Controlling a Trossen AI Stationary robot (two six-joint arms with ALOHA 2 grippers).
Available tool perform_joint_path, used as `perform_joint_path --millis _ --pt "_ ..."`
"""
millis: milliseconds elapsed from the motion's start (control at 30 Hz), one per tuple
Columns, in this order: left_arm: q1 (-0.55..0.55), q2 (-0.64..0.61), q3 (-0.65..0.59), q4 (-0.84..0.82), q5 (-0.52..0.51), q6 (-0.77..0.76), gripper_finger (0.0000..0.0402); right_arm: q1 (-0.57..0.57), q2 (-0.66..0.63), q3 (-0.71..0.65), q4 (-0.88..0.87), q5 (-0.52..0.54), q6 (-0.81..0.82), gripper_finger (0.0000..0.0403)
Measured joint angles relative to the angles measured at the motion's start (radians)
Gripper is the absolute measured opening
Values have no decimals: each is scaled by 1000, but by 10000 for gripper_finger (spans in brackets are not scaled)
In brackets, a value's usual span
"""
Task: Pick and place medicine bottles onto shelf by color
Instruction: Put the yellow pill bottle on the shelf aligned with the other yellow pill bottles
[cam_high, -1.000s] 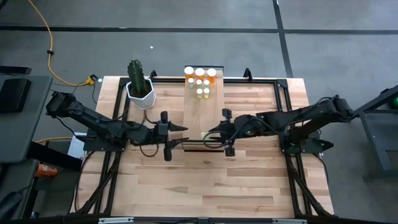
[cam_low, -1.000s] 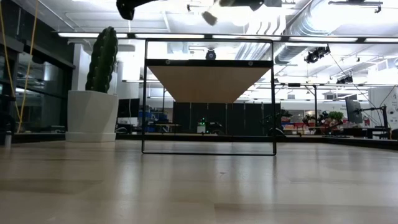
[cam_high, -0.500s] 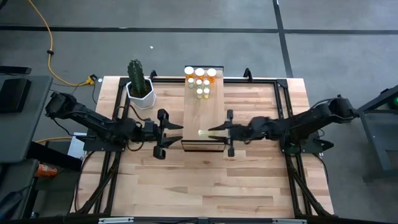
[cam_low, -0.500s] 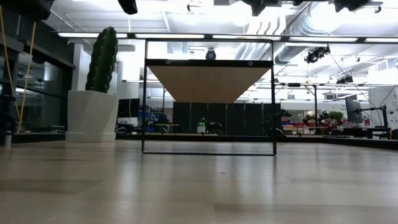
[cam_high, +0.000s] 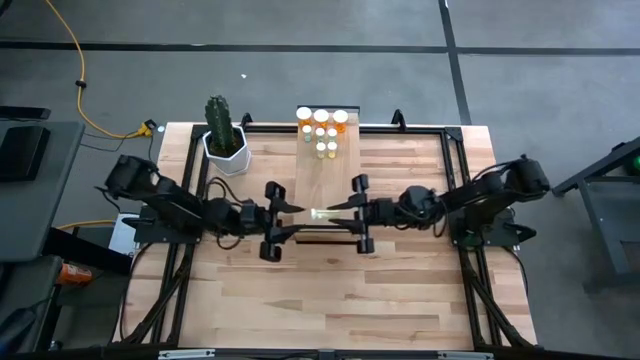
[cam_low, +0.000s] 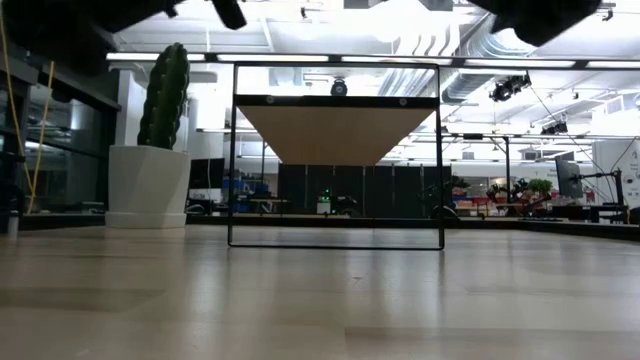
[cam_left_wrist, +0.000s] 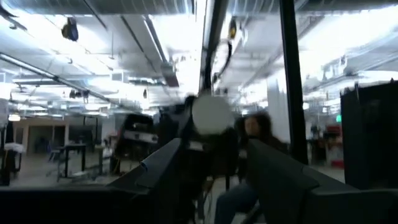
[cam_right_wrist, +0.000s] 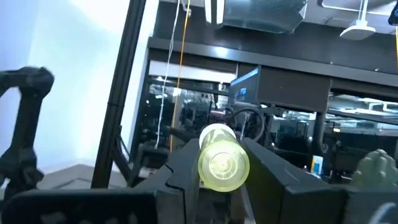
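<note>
High view: we see the right gripper (cam_high: 318, 212) clamped on a pale green bottle (cam_high: 322, 213) above the shelf (cam_high: 325, 175), meeting the left gripper (cam_high: 298, 208), fingers apart; next, we judge, a handover or a careful set-down beside the green bottles (cam_high: 326, 142).

An open-plan robotics lab or workshop. Exposed ceiling ducts (cam_low: 440, 60) and strip lights (cam_low: 300, 57) hang overhead, monitors and workbenches (cam_low: 560, 205) fill the background, and a yellow cable (cam_high: 85, 90) trails across the grey concrete floor (cam_high: 540, 90) beside the wooden table (cam_high: 400, 280).

Above the shelf (cam_high: 325, 180), the right gripper (cam_high: 330, 211) holds a pale green-yellow bottle (cam_high: 320, 213) sideways; the left gripper (cam_high: 296, 208) faces it closely. Eight bottles (cam_high: 322, 131) cluster at the shelf's far end.
</note>
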Motion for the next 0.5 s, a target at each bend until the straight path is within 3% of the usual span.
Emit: perform_joint_path --millis 267,500 --pt "-8 25 58 0 45 9 170 0 165 182 16 -28 7 94" --pt "-18 26 58 2 45 8 170 0 218 263 -29 -56 3 94"
